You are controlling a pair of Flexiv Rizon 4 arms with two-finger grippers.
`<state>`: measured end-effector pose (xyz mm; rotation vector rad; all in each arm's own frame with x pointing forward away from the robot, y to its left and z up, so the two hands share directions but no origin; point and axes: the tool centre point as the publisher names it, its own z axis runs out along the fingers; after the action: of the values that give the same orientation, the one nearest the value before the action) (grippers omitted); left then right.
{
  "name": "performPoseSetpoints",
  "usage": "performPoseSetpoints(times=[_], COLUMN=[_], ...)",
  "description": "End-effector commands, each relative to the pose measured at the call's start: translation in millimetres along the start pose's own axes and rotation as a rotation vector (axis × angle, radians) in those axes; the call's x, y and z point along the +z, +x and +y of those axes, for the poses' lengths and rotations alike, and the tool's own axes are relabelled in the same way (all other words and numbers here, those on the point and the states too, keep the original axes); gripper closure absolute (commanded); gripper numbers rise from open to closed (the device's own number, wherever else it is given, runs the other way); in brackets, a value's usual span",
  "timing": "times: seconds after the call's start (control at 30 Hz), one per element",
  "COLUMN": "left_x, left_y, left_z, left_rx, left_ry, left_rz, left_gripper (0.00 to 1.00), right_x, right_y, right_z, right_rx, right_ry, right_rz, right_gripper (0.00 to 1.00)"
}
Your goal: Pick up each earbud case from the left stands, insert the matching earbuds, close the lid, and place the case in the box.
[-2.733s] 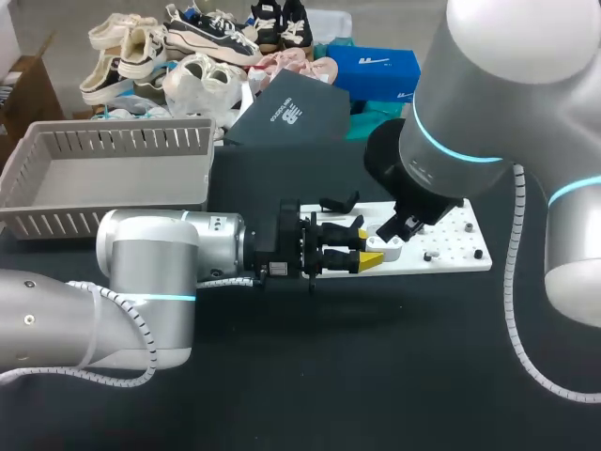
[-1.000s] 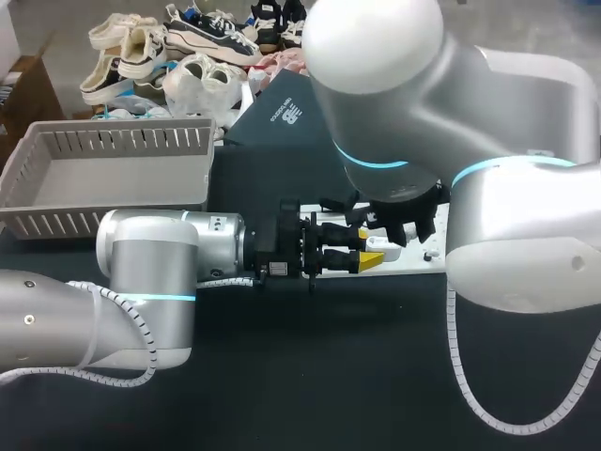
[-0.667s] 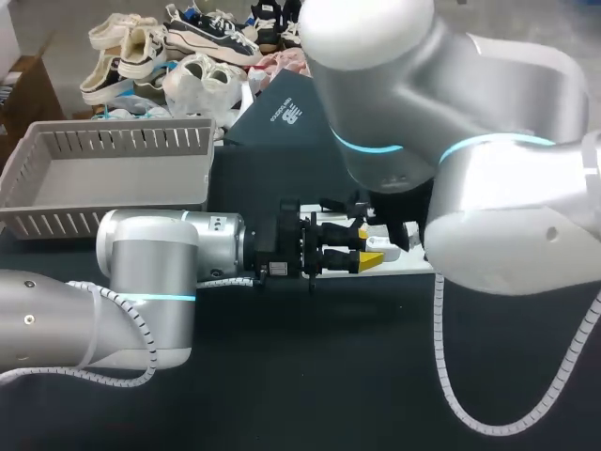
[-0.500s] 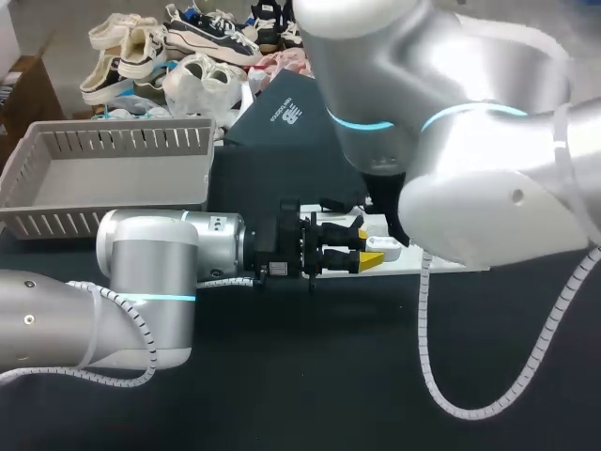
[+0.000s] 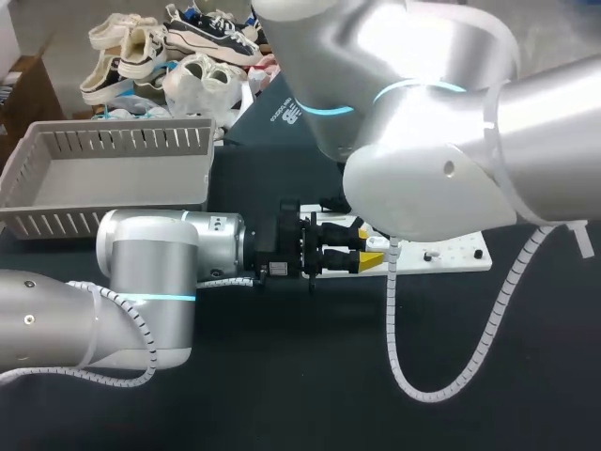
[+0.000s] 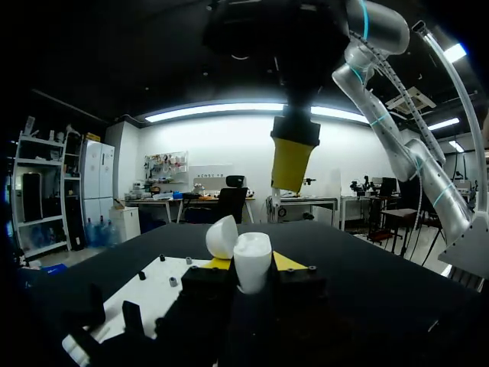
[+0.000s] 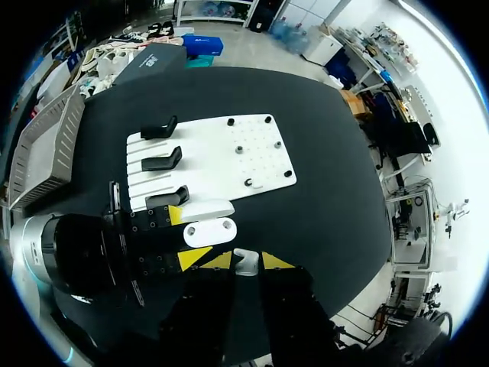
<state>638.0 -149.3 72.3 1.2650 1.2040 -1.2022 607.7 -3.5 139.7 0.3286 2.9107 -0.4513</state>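
The left gripper (image 6: 252, 266) is clamped on the white earbud case (image 6: 252, 251), one yellow tip at each side, with the lid (image 6: 222, 236) swung open; it holds the case at the edge of the white board (image 7: 229, 153), just beside the nearest of three black stands (image 7: 168, 197); the right gripper (image 7: 238, 261) hangs above the open case, fingers only slightly apart, pinching a small white earbud (image 7: 246, 263); the grey basket (image 5: 103, 178) stands well apart
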Motion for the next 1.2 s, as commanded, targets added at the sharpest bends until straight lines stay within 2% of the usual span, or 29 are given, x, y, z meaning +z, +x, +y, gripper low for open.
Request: performPoseSetpoints(times=[0.03,0.27,0.4,0.6,0.87,1.2], left_x=[0.2,0.2,0.2,0.2,0.2,0.2], left_y=[0.1,0.1,0.1,0.1,0.1,0.1], left_z=[-1.7,-1.7,-1.7,-1.7,-1.7,-1.7], left_rx=[0.002,0.002,0.002,0.002,0.002,0.002], left_ry=[-0.006,-0.006,-0.006,-0.006,-0.006,-0.006], left_rz=[0.0,0.0,0.0,0.0,0.0,0.0], left_gripper=[1.0,1.0,1.0,1.0,1.0,1.0], right_x=[-0.3,-0.3,-0.3,2.0,8.2,17.4], right_y=[1.3,1.3,-1.2,-8.2,-10.5,-9.6], right_z=[-0.9,-0.9,16.4,23.5,19.4,10.1], right_rx=[0.003,0.003,0.013,0.105,0.16,0.205], right_ry=[-0.001,-0.001,0.03,0.072,0.091,0.104], right_rz=[-0.004,-0.004,0.009,0.032,0.057,0.037], right_gripper=[1.0,1.0,1.0,1.0,1.0,1.0])
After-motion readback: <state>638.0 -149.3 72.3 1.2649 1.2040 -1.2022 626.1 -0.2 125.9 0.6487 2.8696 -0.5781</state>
